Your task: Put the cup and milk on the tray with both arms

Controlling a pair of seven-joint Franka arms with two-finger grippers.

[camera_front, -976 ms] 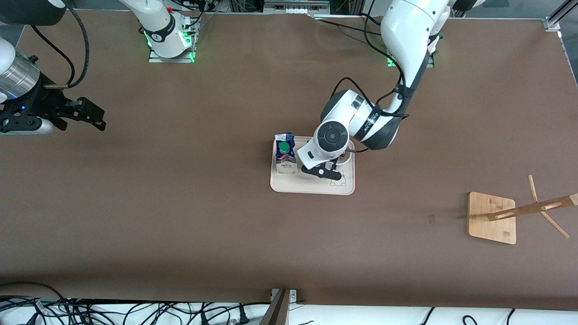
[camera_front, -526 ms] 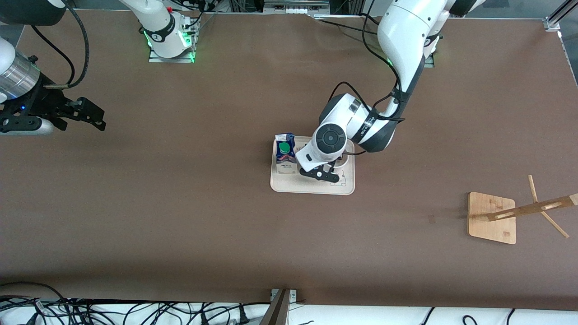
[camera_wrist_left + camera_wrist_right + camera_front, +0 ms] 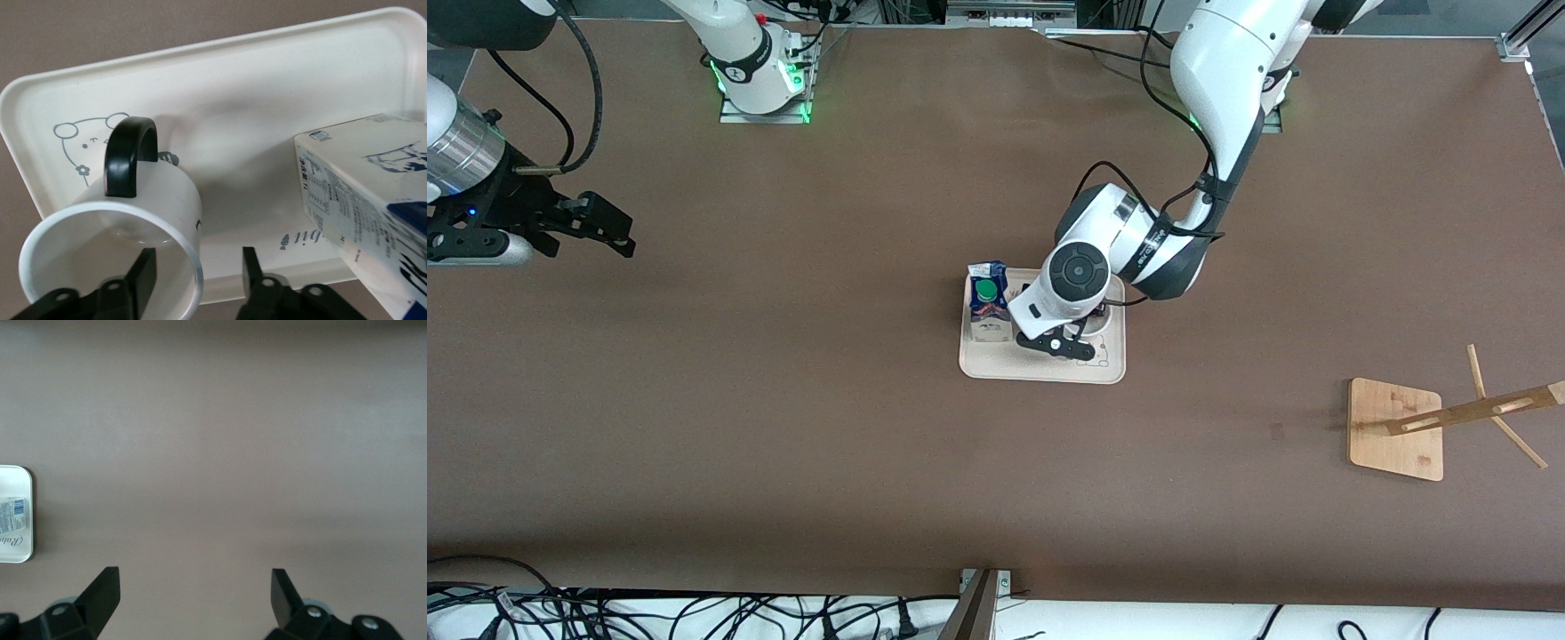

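1. Tray [image 3: 1040,366] sits mid-table, flat on the brown table [image 3: 783,427].
2. Milk [image 3: 989,302] stands upright on the tray, at the end toward the right arm. In the left wrist view the milk [image 3: 373,200] is just beside the cup, not touching it.
3. Cup [image 3: 133,227] is on the tray, toward the left arm's end, handle [image 3: 130,155] pointing at the bunny drawing [image 3: 87,137]. In the front view only a sliver of the cup [image 3: 1100,323] shows under the left wrist.
4. Left gripper [image 3: 195,273] is low over the tray, fingers [image 3: 143,272] straddling the cup's rim wall: one inside, one outside, with a gap on the outer side, so it's not clamped; moderately wide.
5. Right gripper [image 3: 609,233] waits over bare table near the right arm's end, well apart from the tray; fingers [image 3: 103,590] spread wide, holding nothing.
6. Wooden stand [image 3: 1400,427] sits toward the left arm's end, nearer the camera than the tray.
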